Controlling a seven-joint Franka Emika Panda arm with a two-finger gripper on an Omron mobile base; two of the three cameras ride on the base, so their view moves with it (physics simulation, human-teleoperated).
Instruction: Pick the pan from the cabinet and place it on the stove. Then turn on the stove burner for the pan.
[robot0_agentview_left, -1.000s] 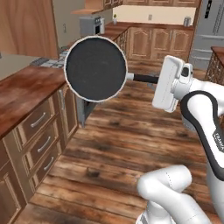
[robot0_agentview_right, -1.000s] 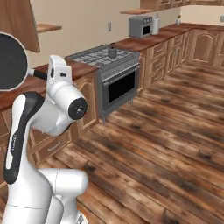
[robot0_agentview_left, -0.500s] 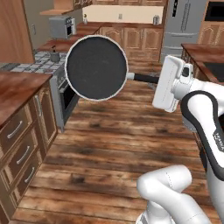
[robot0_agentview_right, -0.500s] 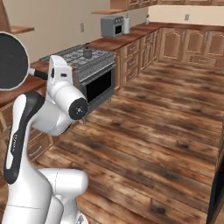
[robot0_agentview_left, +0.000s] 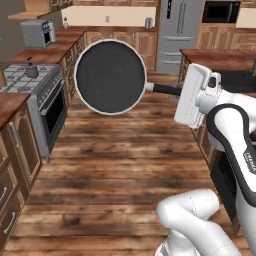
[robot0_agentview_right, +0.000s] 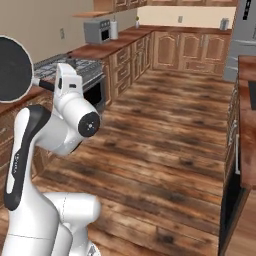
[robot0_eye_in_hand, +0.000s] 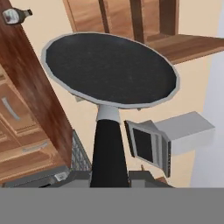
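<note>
The pan (robot0_agentview_left: 110, 76) hangs in the air, tilted on edge with its dark inside facing the left base camera. My gripper (robot0_agentview_left: 176, 92) is shut on its thin black handle (robot0_eye_in_hand: 107, 148). From the right base view the pan (robot0_agentview_right: 14, 69) sits at the far left edge, with my gripper (robot0_agentview_right: 54, 87) beside it. In the hand view the pan (robot0_eye_in_hand: 111, 70) stretches away from my gripper (robot0_eye_in_hand: 109, 178). The stove (robot0_agentview_left: 22, 80), grey with dark grates and a small kettle (robot0_agentview_left: 31, 69) on it, stands at the left, well below the pan. It also shows behind my arm as the stove (robot0_agentview_right: 80, 65). The cabinet is in view.
A grey toaster oven (robot0_agentview_left: 38, 32) sits on the counter past the stove. A steel fridge (robot0_agentview_left: 177, 30) stands at the back. An island counter (robot0_agentview_right: 247, 100) runs along the right. Lower drawer cabinets (robot0_agentview_left: 10, 200) line the left. Wooden floor lies between them.
The whole scene has shifted in both base views, so the base has moved. The stove now stands farther left and nearer. The pan stays held in the same pose.
</note>
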